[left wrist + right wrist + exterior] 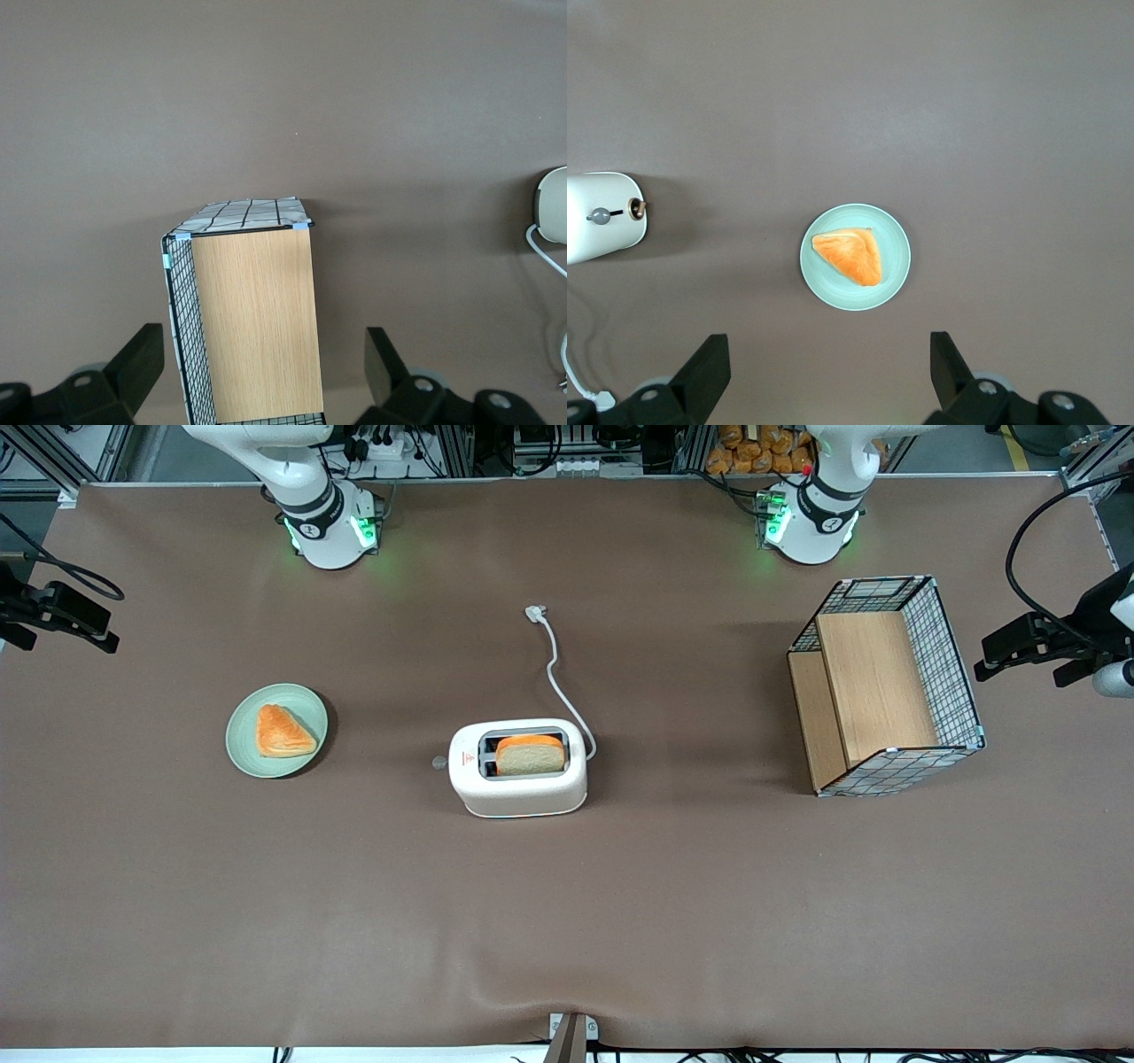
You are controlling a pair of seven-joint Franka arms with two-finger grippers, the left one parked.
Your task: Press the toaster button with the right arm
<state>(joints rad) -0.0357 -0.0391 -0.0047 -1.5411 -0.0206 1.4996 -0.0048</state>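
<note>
The toaster (518,793) is seen near the middle of the brown table (567,921), with a slice of bread (530,755) stuck in one slot. Its white cord (558,673) is laid out on the table, farther from the front camera. The toaster button (438,762) is found on the short end wall that is turned toward the working arm's end of the table. A green plate (239,735) with an orange pastry (283,731) on it is set further toward that end, well apart from the toaster. The gripper (828,339) is held high above the plate, and its two black fingers (709,367) are spread wide with nothing between them. The button is not touched. A wire and wood basket (886,691) is placed toward the parked arm's end.
</note>
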